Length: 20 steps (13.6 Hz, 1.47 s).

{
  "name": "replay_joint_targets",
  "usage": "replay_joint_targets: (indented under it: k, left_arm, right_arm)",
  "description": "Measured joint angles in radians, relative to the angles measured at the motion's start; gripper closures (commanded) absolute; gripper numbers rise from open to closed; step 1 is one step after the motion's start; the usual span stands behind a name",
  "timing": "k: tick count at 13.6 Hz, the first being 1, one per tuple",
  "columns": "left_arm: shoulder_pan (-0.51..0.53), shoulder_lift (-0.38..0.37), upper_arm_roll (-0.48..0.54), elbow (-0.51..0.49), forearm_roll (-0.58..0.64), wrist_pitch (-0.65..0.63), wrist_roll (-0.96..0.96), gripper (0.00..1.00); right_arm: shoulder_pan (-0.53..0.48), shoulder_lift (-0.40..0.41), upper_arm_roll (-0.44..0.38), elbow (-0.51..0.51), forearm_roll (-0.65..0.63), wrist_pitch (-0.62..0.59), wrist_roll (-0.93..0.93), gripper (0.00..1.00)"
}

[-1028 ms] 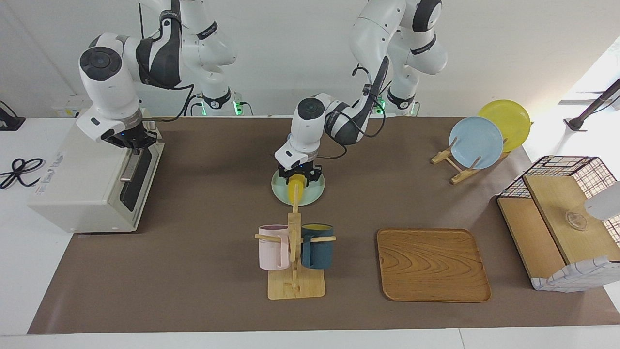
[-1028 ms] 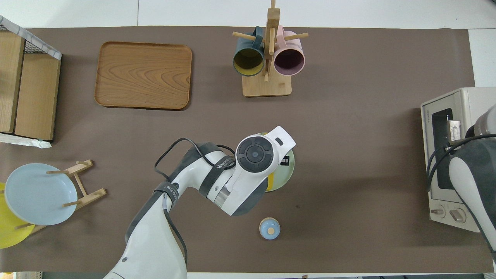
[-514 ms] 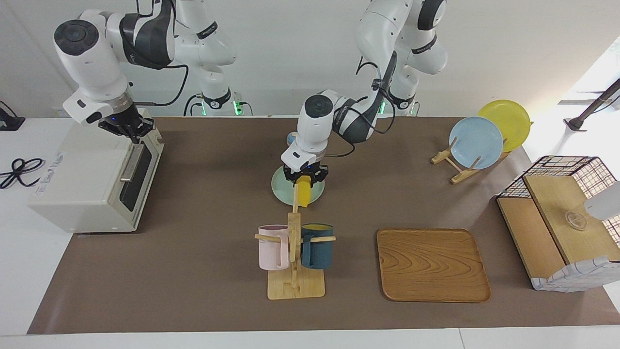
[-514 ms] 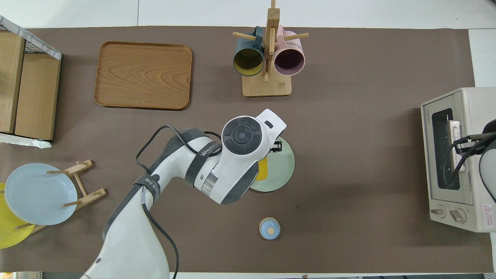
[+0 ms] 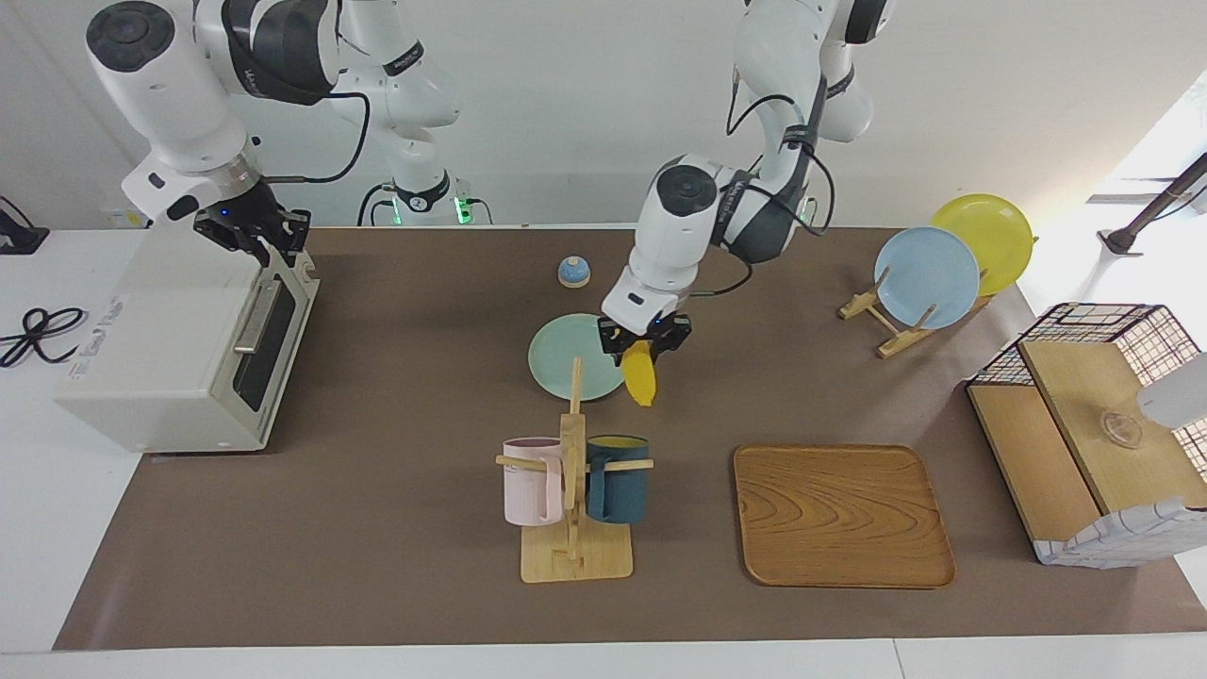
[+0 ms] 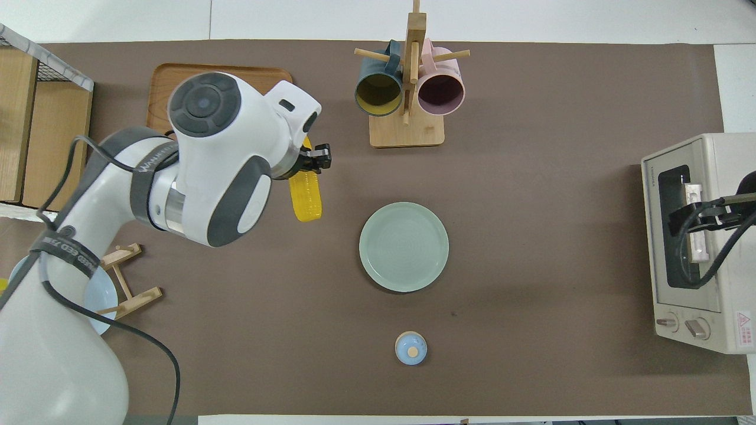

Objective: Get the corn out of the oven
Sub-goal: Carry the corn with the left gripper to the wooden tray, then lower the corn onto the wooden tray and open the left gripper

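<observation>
The yellow corn [image 5: 641, 377] [image 6: 306, 198] hangs tip-down in the air with my left gripper [image 5: 644, 347] [image 6: 304, 172] shut on its upper end. It is over the brown mat, just past the rim of the pale green plate [image 5: 556, 363] [image 6: 403, 246] toward the left arm's end of the table. The cream-white oven [image 5: 160, 368] [image 6: 691, 236] stands at the right arm's end with its dark glass door closed. My right gripper [image 5: 269, 243] [image 6: 697, 215] hovers open over the door's top edge and holds nothing.
A wooden mug rack [image 5: 573, 509] with a pink and a dark blue mug stands farther from the robots than the plate. A wooden tray [image 5: 839, 514], a plate rack [image 5: 929, 273] and a wire-and-wood box [image 5: 1094, 424] fill the left arm's end. A small blue bell [image 5: 573, 272] sits nearer the robots.
My left gripper lifted the corn off the green plate and carried it toward the left arm's end. My right gripper rose from the oven door's handle and opened.
</observation>
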Motion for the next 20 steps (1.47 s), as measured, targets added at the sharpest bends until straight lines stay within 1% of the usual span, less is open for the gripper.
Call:
replay_joint_targets:
  k: [3, 5, 7, 9, 12, 13, 16, 19, 20]
  left_arm:
    - [0.128, 0.018, 0.001, 0.007, 0.001, 0.0, 0.152, 1.0]
    - [0.196, 0.037, 0.0, 0.02, 0.001, 0.001, 0.23, 1.0]
    - [0.241, 0.087, 0.0, 0.068, 0.004, 0.001, 0.272, 1.0]
    - [0.254, 0.171, -0.001, 0.138, 0.015, 0.003, 0.278, 1.0]
    - [0.28, 0.321, -0.004, 0.285, 0.017, 0.018, 0.278, 1.0]
    - [0.294, 0.351, -0.007, 0.312, 0.017, 0.032, 0.279, 1.0]
    - [0.309, 0.405, -0.014, 0.343, 0.017, 0.077, 0.282, 1.0]
    - [0.309, 0.483, -0.021, 0.443, 0.017, 0.075, 0.282, 1.0]
    - [0.309, 0.496, -0.021, 0.464, 0.017, 0.073, 0.282, 1.0]
  right_arm:
    - [0.003, 0.027, -0.001, 0.042, 0.014, -0.003, 0.022, 0.0]
    - [0.023, 0.044, -0.008, 0.069, 0.014, -0.016, 0.034, 0.0]
    - [0.043, 0.069, -0.016, 0.109, 0.014, -0.04, 0.047, 0.0]
    - [0.046, 0.105, -0.016, 0.161, 0.014, -0.074, 0.055, 0.0]
    - [0.055, 0.125, -0.02, 0.186, 0.014, -0.083, 0.074, 0.0]
    - [0.07, 0.125, -0.031, 0.187, 0.014, -0.086, 0.084, 0.0]
    - [0.091, 0.125, -0.058, 0.187, 0.014, -0.09, 0.095, 0.0]
    - [0.091, 0.125, -0.067, 0.187, 0.014, -0.09, 0.095, 0.0]
    - [0.091, 0.125, -0.067, 0.187, 0.014, -0.09, 0.095, 0.0]
